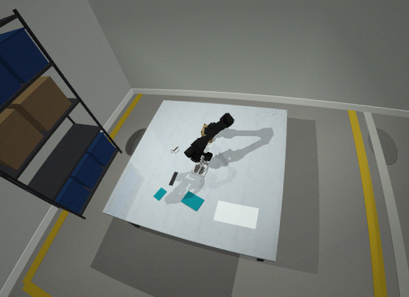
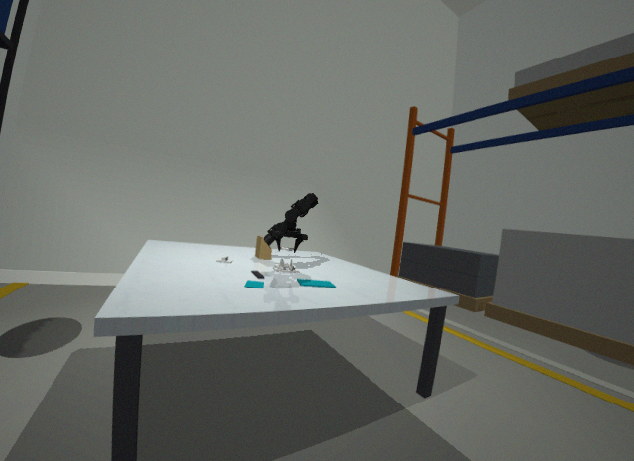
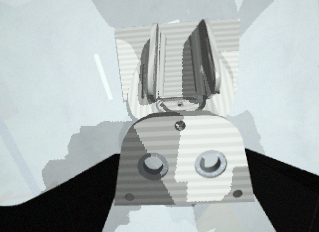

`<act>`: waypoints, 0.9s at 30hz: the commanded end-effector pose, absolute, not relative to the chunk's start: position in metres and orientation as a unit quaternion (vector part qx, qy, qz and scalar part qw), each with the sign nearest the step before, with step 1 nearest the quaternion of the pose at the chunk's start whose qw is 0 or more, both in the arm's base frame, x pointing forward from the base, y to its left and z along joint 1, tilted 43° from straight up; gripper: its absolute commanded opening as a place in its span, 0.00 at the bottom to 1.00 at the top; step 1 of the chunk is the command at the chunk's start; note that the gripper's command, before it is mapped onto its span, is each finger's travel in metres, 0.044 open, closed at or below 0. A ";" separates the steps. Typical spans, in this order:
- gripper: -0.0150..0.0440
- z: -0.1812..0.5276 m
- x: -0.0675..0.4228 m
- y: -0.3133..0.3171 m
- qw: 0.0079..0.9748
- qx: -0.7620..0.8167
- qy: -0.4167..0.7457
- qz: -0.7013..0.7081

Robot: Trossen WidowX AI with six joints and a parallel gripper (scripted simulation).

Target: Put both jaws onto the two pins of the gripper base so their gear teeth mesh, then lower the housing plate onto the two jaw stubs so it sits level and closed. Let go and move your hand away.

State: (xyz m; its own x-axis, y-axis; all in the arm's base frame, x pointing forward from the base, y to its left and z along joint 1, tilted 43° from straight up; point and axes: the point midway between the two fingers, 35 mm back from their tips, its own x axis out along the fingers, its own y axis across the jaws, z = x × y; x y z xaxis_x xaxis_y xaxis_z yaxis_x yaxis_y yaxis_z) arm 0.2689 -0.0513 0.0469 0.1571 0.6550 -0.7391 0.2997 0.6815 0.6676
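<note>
The housing plate (image 3: pixel 191 142), light, ribbed and with two round holes, is held across its sides between my black fingers. My gripper (image 1: pixel 202 158) (image 2: pixel 287 250) (image 3: pixel 178 157) is shut on it and hangs above the table, a little behind the gripper base. The gripper base (image 1: pixel 199 174) (image 2: pixel 293 271) (image 3: pixel 230 40) lies on the table. The two jaws stand on it side by side, the left jaw (image 3: pixel 154 63) and the right jaw (image 3: pixel 211 63) in the wrist view. The plate's far edge overlaps the near part of the base there, hiding the pins, stubs and gear teeth.
A small white part (image 1: pixel 174 149) (image 2: pixel 223 260) lies left of the base. A dark bar (image 1: pixel 172 179) (image 2: pixel 258 274), a small teal pad (image 1: pixel 160 193) (image 2: pixel 254 284) and a larger teal pad (image 1: pixel 192 201) (image 2: pixel 316 283) lie nearby. A tan block (image 2: pixel 263 248) stands behind; a white sheet (image 1: pixel 236 214) lies front right.
</note>
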 end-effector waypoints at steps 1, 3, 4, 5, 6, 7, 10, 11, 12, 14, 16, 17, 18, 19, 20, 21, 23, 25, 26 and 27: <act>0.85 0.047 0.269 -0.051 0.663 0.374 0.634 0.138; 0.85 0.047 0.269 -0.051 0.663 0.374 0.634 0.138; 0.85 0.047 0.269 -0.051 0.663 0.374 0.634 0.138; 0.85 0.047 0.269 -0.051 0.663 0.374 0.634 0.138; 0.85 0.047 0.269 -0.051 0.663 0.374 0.634 0.138; 0.85 0.047 0.269 -0.051 0.663 0.374 0.634 0.138; 0.85 0.047 0.267 -0.051 0.663 0.374 0.634 0.138; 0.85 0.046 0.265 -0.051 0.663 0.374 0.634 0.138; 0.85 0.045 0.262 -0.052 0.663 0.374 0.634 0.138; 0.85 0.044 0.258 -0.052 0.663 0.374 0.634 0.138; 0.85 0.043 0.258 -0.052 0.663 0.374 0.634 0.138; 0.85 0.043 0.258 -0.052 0.663 0.374 0.634 0.138; 0.85 0.043 0.258 -0.052 0.663 0.374 0.634 0.138; 0.85 0.043 0.258 -0.052 0.663 0.374 0.634 0.138; 0.85 0.043 0.258 -0.052 0.663 0.374 0.634 0.138; 0.85 0.043 0.258 -0.052 0.663 0.374 0.634 0.138; 0.85 0.043 0.258 -0.052 0.663 0.374 0.634 0.138; 0.85 0.043 0.258 -0.052 0.663 0.374 0.634 0.138; 0.85 0.043 0.258 -0.052 0.663 0.374 0.634 0.138; 0.85 0.043 0.258 -0.052 0.663 0.374 0.634 0.138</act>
